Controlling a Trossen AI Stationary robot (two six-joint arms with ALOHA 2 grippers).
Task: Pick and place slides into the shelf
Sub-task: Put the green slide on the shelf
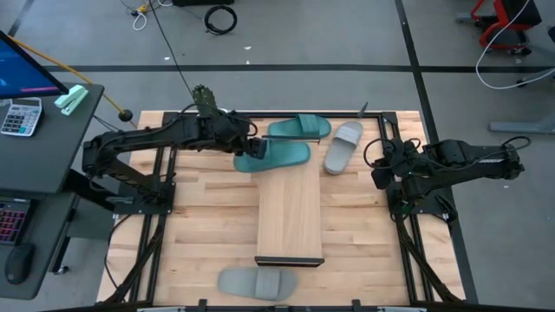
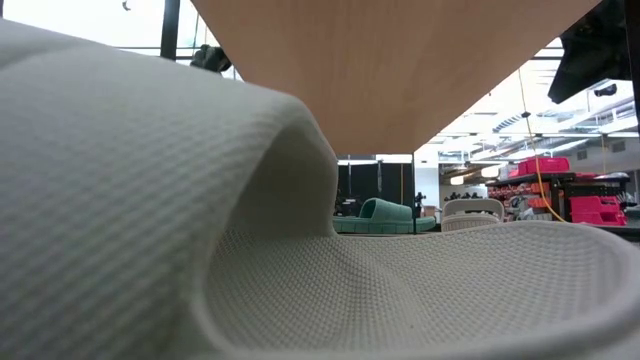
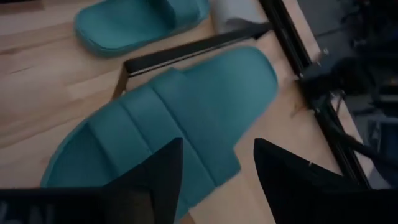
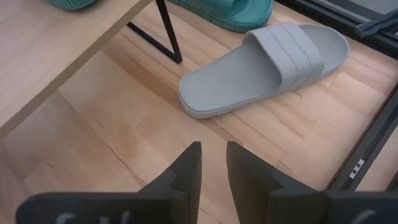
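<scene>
One teal slide (image 1: 273, 156) (image 3: 180, 118) lies flat, sole down, on the far end of the shelf (image 1: 290, 217), over the shelf's dark end bar (image 3: 186, 53). My left gripper (image 1: 251, 147) (image 3: 214, 180) hangs open just above it, one finger on each side of the slide's edge by the strap. The second teal slide (image 1: 299, 128) (image 3: 140, 22) lies on the table beyond the shelf. A grey slide (image 1: 343, 146) (image 4: 267, 65) lies on the table right of the shelf's far end. The other grey slide (image 1: 257, 282) (image 2: 200, 200) lies by the near edge. My right gripper (image 1: 381, 173) (image 4: 212, 168) waits at the right, partly open and empty. My left gripper's open fingers (image 3: 161, 177) come from above, slanting toward the right, astride the teal slide's side edge (image 3: 217, 171) next to the strap. I cannot tell whether they touch it. The slide rests on the shelf.
Black frame rails (image 1: 399, 208) run along both table sides. A desk with a calculator (image 1: 19, 115) stands left of the table. Bare tabletop (image 1: 199, 225) shows on both sides of the shelf. The shelf board (image 2: 400, 70) passes overhead in the low view.
</scene>
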